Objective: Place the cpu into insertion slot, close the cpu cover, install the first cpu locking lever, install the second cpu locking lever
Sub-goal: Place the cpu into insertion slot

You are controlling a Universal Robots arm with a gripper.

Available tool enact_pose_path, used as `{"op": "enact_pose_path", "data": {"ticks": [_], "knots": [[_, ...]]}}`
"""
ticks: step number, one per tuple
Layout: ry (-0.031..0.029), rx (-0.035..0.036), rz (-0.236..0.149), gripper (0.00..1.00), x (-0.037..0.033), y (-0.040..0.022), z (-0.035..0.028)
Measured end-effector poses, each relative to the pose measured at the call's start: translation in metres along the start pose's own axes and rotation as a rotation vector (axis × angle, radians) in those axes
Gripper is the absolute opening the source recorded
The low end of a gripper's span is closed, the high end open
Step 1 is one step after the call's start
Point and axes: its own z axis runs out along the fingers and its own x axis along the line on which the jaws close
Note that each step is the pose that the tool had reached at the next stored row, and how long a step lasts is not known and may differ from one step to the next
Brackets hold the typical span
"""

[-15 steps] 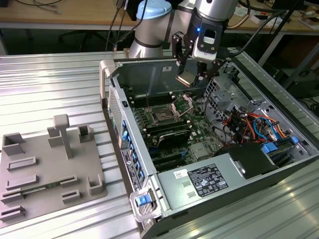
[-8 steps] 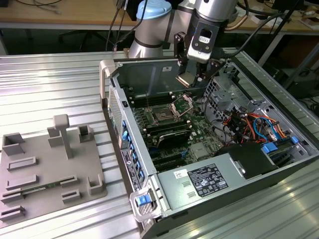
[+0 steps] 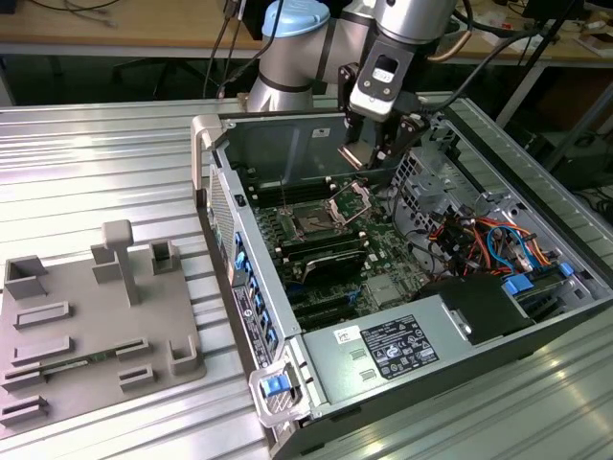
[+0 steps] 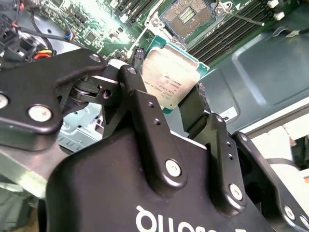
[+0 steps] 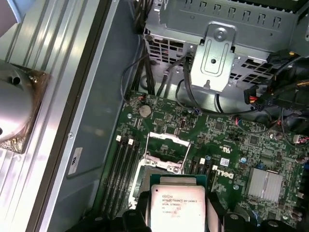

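Observation:
My gripper (image 4: 166,99) is shut on the cpu (image 4: 170,77), a flat square chip with a silvery top, its black fingers (image 4: 137,96) clamping two opposite edges. In the first wrist view the cpu (image 5: 176,205) hangs above the green board, partly covering the insertion slot (image 5: 146,175). The cpu cover (image 5: 167,151), a thin metal frame, stands tipped up and open at the slot's far side. In the second wrist view the insertion slot (image 4: 187,17) lies bare beyond the chip. In the exterior view the gripper (image 3: 374,153) hovers over the raised cpu cover (image 3: 351,201) and the insertion slot (image 3: 313,222).
The open computer case (image 3: 215,163) lies on a ribbed metal table. A grey power-supply box (image 3: 383,350) sits at its near end, coloured cables (image 3: 488,240) and a drive cage (image 5: 217,53) to one side. Black memory slots (image 5: 120,169) flank the socket. A grey fixture plate (image 3: 86,326) lies at the exterior view's left.

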Motion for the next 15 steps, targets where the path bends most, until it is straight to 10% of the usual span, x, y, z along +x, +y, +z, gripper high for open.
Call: {"op": "enact_pose_path", "data": {"ticks": [15], "knots": [[-0.0201,-0.0044,0.23,0.55,-0.0001,-0.0004,0.0046]]}}
